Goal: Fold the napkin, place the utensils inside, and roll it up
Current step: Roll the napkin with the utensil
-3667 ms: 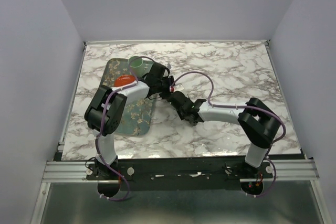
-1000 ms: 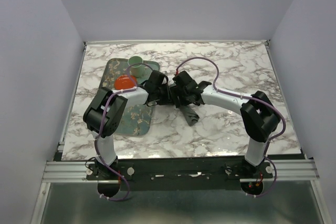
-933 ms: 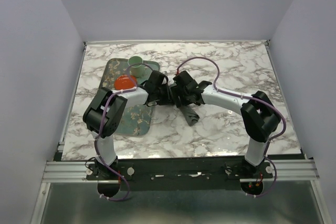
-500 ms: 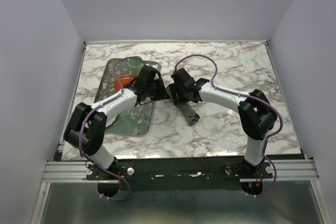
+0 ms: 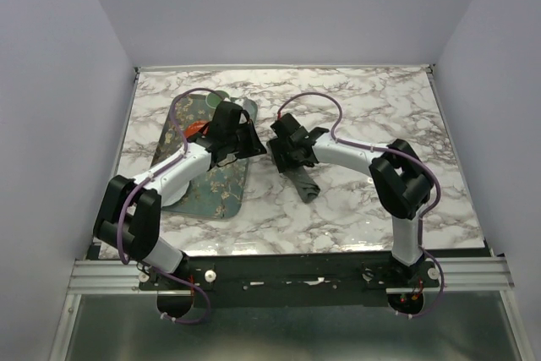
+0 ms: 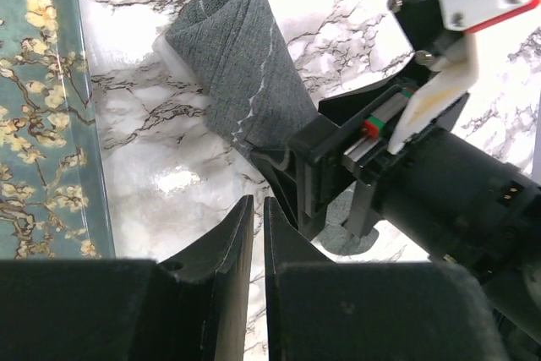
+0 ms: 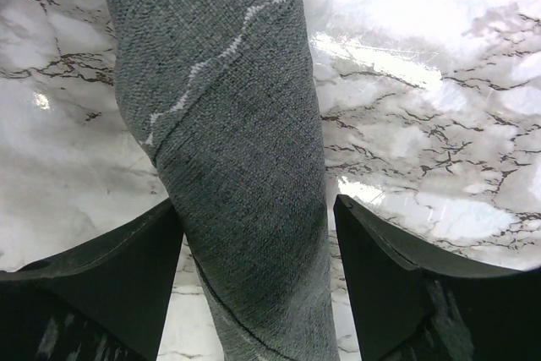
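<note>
**Straddling the rolled napkin with the right claw open**

Nearest me, the napkin [image 5: 306, 185] lies rolled into a dark grey tube on the marble table [image 5: 380, 200], slanting away from me toward the left. A pale stitched hem winds down the roll. To its left, apart from it, the green floral tray [image 5: 215, 196] sits lengthwise, and my left arm lies across much of it.

Farther along the roll, my right claw [image 7: 254, 209] stands open astride the tube. In its wrist view the cloth nearly fills the gap, with slivers of marble showing between cloth and fingers, so I read no squeeze.

Facing it from the tray side, my left claw [image 6: 258, 209] is all but closed, with only a thin slit between the fingers and nothing in it. It hangs over bare table between the tray's edge and the right claw.

Beyond, at the tray's far end, an orange thing [image 5: 196, 128] and a pale green cup [image 5: 218, 99] peek out. Both are partly hidden by the left arm and its cable.
</note>
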Controlling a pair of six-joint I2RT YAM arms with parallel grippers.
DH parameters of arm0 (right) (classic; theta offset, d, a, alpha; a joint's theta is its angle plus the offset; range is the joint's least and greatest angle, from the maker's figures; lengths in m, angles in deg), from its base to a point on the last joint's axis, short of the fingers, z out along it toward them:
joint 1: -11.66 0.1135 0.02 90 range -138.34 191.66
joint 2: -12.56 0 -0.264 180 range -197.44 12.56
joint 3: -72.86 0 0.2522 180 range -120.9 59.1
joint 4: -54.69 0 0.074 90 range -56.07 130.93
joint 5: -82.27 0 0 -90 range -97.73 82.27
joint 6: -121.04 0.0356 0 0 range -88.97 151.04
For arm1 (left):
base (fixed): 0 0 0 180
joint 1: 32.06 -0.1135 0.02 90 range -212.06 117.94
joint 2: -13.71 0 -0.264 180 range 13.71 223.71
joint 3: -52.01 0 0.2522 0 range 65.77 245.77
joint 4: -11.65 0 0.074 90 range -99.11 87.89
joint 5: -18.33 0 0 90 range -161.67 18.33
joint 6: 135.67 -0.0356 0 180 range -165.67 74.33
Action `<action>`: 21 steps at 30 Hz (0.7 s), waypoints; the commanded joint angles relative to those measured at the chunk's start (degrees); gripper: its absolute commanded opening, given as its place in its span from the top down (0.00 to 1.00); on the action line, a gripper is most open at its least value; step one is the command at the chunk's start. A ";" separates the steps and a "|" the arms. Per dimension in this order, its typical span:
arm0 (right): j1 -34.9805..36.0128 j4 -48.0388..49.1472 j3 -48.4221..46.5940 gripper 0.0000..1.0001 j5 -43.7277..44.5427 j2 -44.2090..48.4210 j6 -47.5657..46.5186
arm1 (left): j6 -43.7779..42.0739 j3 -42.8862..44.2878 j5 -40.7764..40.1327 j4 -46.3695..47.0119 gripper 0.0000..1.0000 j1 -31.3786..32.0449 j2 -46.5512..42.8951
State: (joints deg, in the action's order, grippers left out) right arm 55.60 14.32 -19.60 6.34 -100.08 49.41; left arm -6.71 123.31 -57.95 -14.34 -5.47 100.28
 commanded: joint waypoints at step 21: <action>4.66 -5.02 -2.34 0.21 9.22 1.99 -2.46 | 0.06 0.03 0.70 0.54 0.81 -1.72 -3.33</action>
State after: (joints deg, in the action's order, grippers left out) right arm 59.25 12.57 -19.60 11.91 -99.10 47.83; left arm -6.63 123.29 -57.78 -14.47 -6.52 99.38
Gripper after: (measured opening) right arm 0.788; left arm 0.186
